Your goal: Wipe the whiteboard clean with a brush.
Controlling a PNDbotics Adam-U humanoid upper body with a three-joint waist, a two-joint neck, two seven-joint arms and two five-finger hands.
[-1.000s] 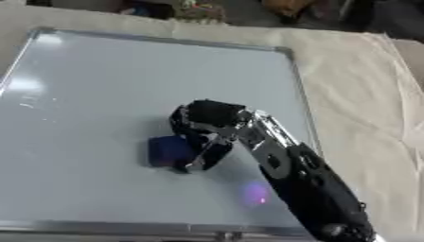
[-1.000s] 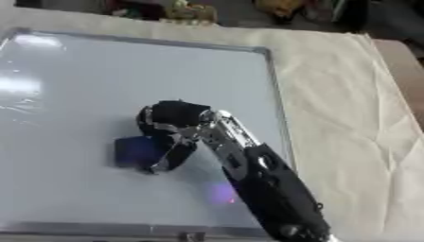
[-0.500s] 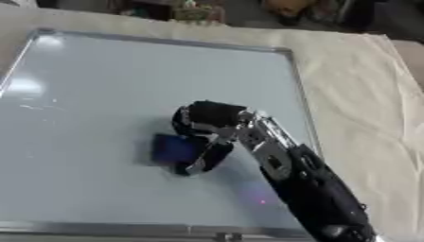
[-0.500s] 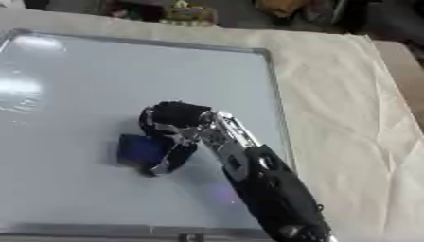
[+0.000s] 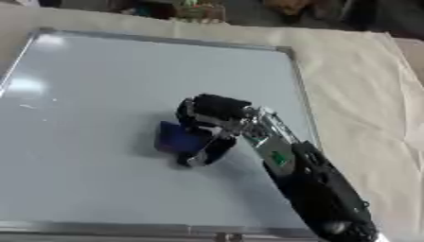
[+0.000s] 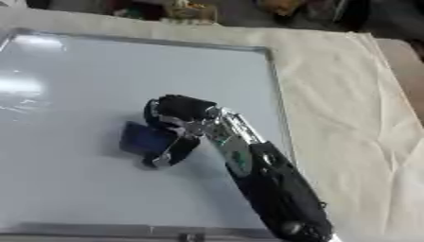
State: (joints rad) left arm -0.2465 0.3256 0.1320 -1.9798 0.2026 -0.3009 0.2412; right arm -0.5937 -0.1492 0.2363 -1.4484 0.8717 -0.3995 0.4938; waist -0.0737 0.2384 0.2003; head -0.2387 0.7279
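Cream cloth [image 5: 356, 90] covers the table, and on it lies the silver-framed whiteboard [image 5: 91, 90], its surface pale and clean-looking. Over the board's middle the right hand [image 5: 211, 120] comes in from the lower right, fingers curled round a small blue brush [image 5: 178, 137] that is held a little above the board just to the hand's left, under its fingertips. Which way the brush's long axis runs cannot be told. No left hand shows.

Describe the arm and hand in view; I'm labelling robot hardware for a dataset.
One arm shows, a glossy black tapering shell. Near the wrist sits a silver section with a small green marking. The right hand is black with silver metal parts between its dark fingers.
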